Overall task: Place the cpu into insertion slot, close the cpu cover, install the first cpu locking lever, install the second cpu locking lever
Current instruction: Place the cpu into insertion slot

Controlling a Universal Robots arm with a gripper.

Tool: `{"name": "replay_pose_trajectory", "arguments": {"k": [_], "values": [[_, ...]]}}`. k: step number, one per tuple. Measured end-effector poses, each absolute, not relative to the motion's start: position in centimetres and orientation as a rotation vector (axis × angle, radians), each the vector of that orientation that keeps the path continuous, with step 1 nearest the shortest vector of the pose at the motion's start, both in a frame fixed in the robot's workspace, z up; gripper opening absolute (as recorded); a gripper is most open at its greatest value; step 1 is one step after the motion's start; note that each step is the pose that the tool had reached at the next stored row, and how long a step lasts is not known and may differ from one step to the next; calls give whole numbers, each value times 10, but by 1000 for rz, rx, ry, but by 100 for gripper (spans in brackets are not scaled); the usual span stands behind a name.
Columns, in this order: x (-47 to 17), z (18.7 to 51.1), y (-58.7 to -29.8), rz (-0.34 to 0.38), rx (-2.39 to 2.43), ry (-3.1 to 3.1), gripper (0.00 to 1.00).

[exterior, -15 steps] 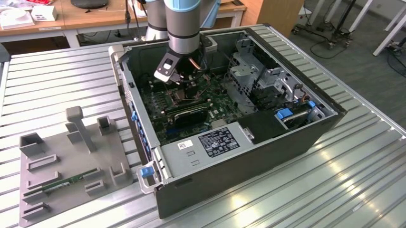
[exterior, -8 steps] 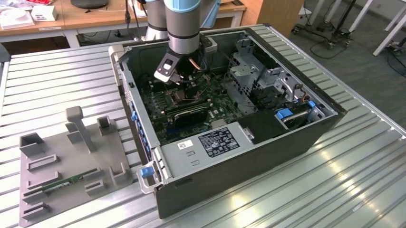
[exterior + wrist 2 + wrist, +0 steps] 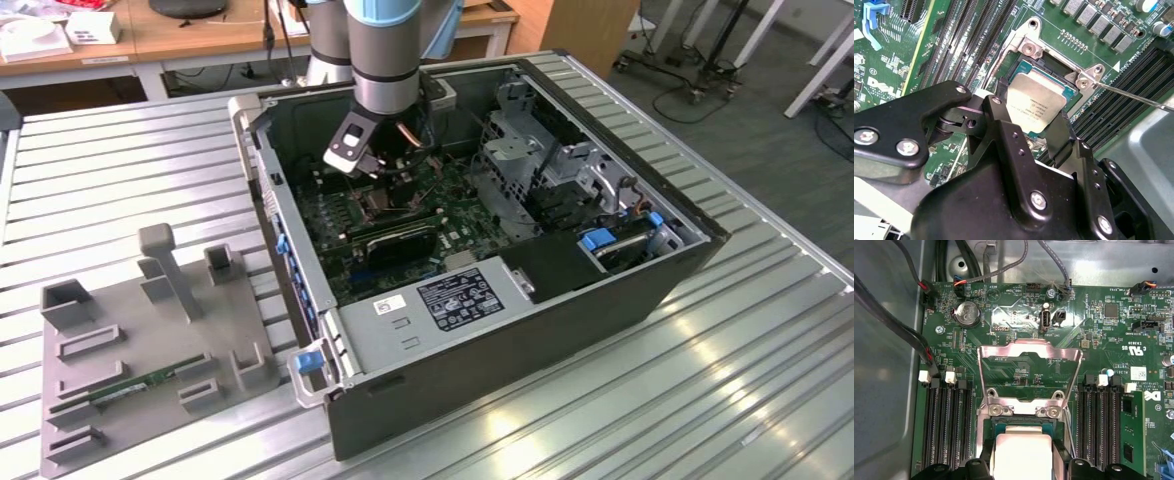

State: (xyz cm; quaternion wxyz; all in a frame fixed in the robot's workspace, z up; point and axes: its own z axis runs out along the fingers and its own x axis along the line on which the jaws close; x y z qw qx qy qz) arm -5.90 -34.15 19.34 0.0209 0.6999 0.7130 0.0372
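Observation:
My gripper (image 3: 379, 172) reaches down into the open computer case (image 3: 534, 340), over the green board. In both wrist views its black fingers (image 3: 998, 111) sit against two opposite edges of the cpu (image 3: 1035, 102), a pale silver square, so it is shut on it. The cpu (image 3: 1021, 454) lies level at the insertion slot (image 3: 1053, 66), whose dark frame (image 3: 1021, 424) shows around it; I cannot tell if it is fully seated. The cpu cover (image 3: 1029, 351), a silvery frame plate, stands swung open behind the slot. A thin metal lever rod (image 3: 1136, 96) sticks out beside the socket.
Long black memory slots (image 3: 946, 425) flank the socket on both sides, one holding a green module (image 3: 1131, 432). Cables (image 3: 909, 330) run along the case wall. On the exterior view's left a grey fixture (image 3: 147, 340) lies on the ribbed table.

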Motion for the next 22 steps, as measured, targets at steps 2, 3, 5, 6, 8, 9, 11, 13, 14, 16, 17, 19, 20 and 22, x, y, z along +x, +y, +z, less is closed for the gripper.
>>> {"name": "replay_pose_trajectory", "arguments": {"k": [2,3,5,6,8,9,11,13,14,16,17,19,20,22], "values": [[-59,193,-342,115,2171,2210,54],[-59,192,-342,115,2171,2210,54],[-59,192,-342,115,2171,2210,54],[-59,192,-342,115,2171,2210,54],[-59,192,-342,118,2172,2211,54],[-59,192,-342,118,2172,2211,54],[-59,191,-342,118,2172,2211,54],[-59,191,-342,118,2172,2211,54],[-59,191,-342,118,2172,2211,54],[-59,191,-342,118,2178,2206,54],[-59,191,-342,118,2183,2200,54],[-59,191,-342,118,2192,2190,54],[-59,191,-342,118,2193,2190,54],[-59,191,-342,118,2193,2189,54]]}}
